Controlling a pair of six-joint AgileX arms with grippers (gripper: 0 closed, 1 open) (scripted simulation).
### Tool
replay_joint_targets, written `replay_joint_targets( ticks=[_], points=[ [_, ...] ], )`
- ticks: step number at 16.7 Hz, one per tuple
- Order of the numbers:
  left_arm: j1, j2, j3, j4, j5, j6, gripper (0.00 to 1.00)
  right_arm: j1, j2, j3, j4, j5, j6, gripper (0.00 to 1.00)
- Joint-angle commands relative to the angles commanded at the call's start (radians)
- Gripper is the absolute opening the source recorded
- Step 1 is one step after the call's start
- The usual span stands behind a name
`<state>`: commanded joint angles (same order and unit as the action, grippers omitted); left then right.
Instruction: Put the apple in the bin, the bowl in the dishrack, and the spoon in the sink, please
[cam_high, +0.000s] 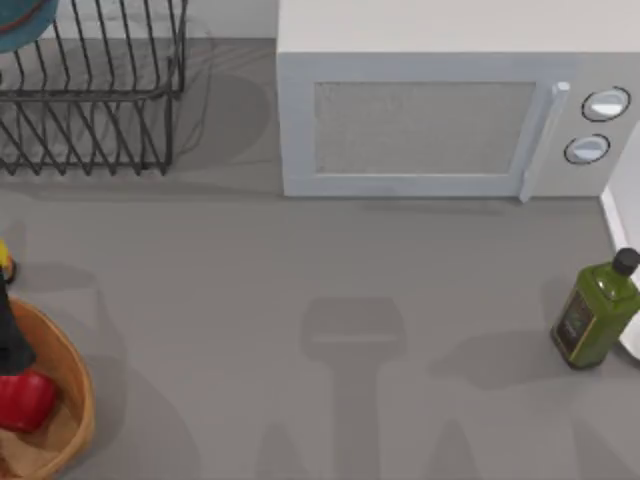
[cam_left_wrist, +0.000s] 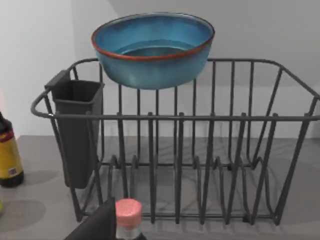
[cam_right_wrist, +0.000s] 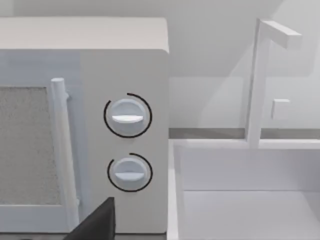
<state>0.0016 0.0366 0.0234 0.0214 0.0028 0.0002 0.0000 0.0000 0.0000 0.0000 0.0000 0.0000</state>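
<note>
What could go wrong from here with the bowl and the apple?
1. In the left wrist view the bowl sits high on the dishrack, up at its top rail rather than down among the bars, so it may tip or slide off.
2. In the top view the apple lies in the bin right by a dark arm part at the table's left edge; a careless pull-out there might nudge the bin.
</note>
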Motion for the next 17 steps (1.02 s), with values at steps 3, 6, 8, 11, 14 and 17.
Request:
replay_joint_targets(
  ticks=[3,6,8,11,14,17],
  points=[
    [-0.002,-0.037,-0.023,-0.021,-0.003,0.000,1.00,0.000,0.000,0.000,0.000,0.000,0.000,1.00],
    [-0.002,-0.037,-0.023,-0.021,-0.003,0.000,1.00,0.000,0.000,0.000,0.000,0.000,0.000,1.00],
    [-0.002,-0.037,-0.023,-0.021,-0.003,0.000,1.00,0.000,0.001,0.001,-0.001,0.000,-0.001,1.00],
    [-0.002,-0.037,-0.023,-0.021,-0.003,0.000,1.00,-0.009,0.067,0.059,-0.061,0.001,-0.058,1.00],
    [-0.002,-0.037,-0.023,-0.021,-0.003,0.000,1.00,-0.027,0.228,0.175,-0.196,0.000,-0.176,1.00],
    [-0.002,-0.037,-0.023,-0.021,-0.003,0.000,1.00,-0.052,0.472,0.321,-0.376,-0.001,-0.326,1.00]
  ],
)
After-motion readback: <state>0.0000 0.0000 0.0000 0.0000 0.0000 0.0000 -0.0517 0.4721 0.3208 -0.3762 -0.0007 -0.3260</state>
